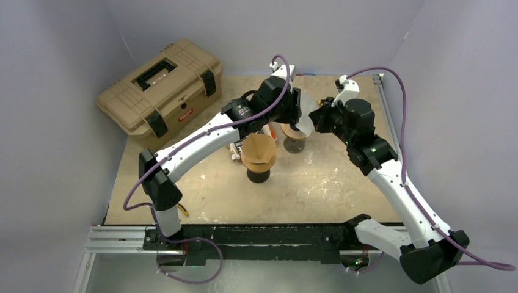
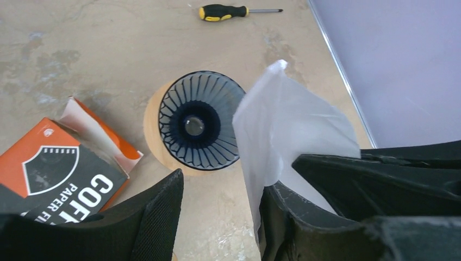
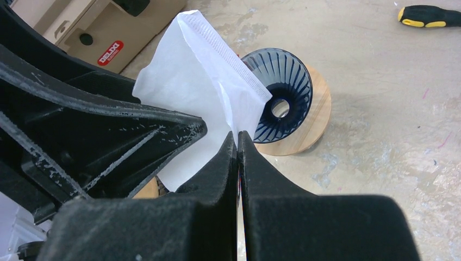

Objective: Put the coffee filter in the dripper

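Note:
The white paper coffee filter (image 3: 195,81) is pinched at its lower edge by my right gripper (image 3: 237,138), which is shut on it and holds it in the air just beside and above the dripper. The dripper (image 2: 198,122) is a dark ribbed cone on a round wooden base, standing empty; it also shows in the right wrist view (image 3: 282,103) and the top view (image 1: 294,139). My left gripper (image 2: 220,185) is open, and the filter (image 2: 288,130) lies against its right finger (image 2: 293,217). In the top view both grippers meet at the filter (image 1: 305,114).
An orange and black filter box (image 2: 49,168) lies left of the dripper. A brown cone on a black stand (image 1: 258,152) is in front of it. A yellow-handled screwdriver (image 2: 239,11) lies beyond. A tan toolbox (image 1: 162,85) sits at the back left.

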